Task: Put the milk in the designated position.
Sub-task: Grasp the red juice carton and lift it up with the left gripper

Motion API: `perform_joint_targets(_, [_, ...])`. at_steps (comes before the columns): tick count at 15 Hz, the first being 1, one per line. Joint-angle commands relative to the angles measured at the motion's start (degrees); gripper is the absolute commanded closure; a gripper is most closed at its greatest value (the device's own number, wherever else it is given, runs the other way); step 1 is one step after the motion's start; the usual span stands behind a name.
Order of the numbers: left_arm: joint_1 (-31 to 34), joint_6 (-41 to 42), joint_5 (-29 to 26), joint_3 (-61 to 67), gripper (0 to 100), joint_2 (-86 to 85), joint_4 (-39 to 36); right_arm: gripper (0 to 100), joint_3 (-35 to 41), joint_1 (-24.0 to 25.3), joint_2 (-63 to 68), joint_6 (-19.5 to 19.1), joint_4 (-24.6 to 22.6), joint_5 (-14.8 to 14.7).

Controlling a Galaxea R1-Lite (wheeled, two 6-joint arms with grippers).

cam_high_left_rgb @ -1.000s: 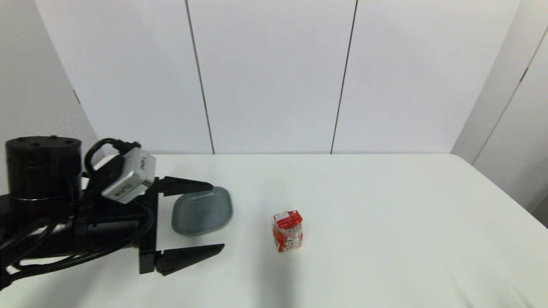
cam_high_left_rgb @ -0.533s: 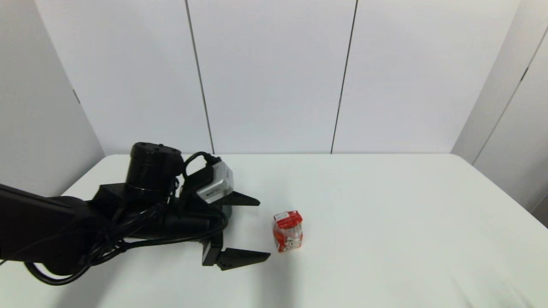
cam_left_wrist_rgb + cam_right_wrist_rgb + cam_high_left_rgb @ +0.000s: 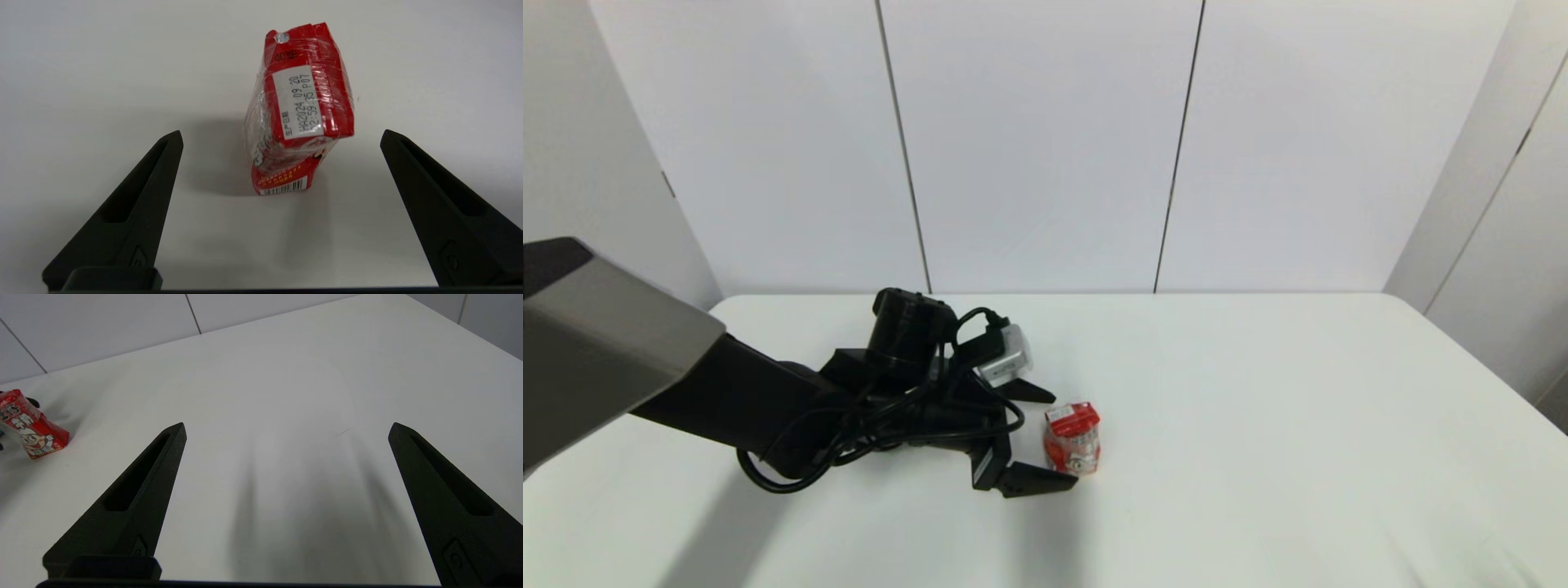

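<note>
The milk (image 3: 1072,437), a small red-and-white carton with a red top, stands upright on the white table (image 3: 1282,408) near its middle. My left gripper (image 3: 1065,441) reaches in low from the left and is open, with one fingertip (image 3: 1045,394) behind the carton and the other in front, neither touching. In the left wrist view the milk (image 3: 300,110) sits between the wide-spread fingers of the gripper (image 3: 282,132), its base just inside the tips. My right gripper (image 3: 287,424) hovers open over bare table, with the milk (image 3: 30,424) far off to the side. No mark shows the designated position.
The left arm (image 3: 768,400) stretches across the left half of the table and covers the grey plate. Plain white tabletop lies to the right of the carton and in front of it. White wall panels stand behind the table.
The left arm has swept rightward across the table, past the grey plate, until its open fingers flank the milk. The carton has not moved.
</note>
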State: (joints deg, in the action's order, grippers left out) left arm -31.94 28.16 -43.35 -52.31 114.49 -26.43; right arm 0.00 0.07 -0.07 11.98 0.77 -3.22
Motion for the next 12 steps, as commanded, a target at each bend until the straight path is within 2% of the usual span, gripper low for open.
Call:
perform_joint_targets(1, [-0.93,0.05,-0.24,-2.18,0,2.84,-0.11,0,0.09,0.01,0.07,0.06,0.02,-0.03])
perform_joint_targets(4, [-1.02,-0.12,-0.24,-3.68,0,3.54,-0.11,0,0.0,0.01,0.07,0.06,0.02,-0.03])
perform_joint_targets(5, [-1.11,-0.12,-0.16,-4.12,100,3.72,-0.11,0,0.0,0.01,0.07,0.06,0.02,-0.03])
perform_joint_targets(12, [-1.55,-0.21,0.9,-5.17,100,4.51,-0.11,0,0.0,0.01,0.07,0.06,0.02,-0.03])
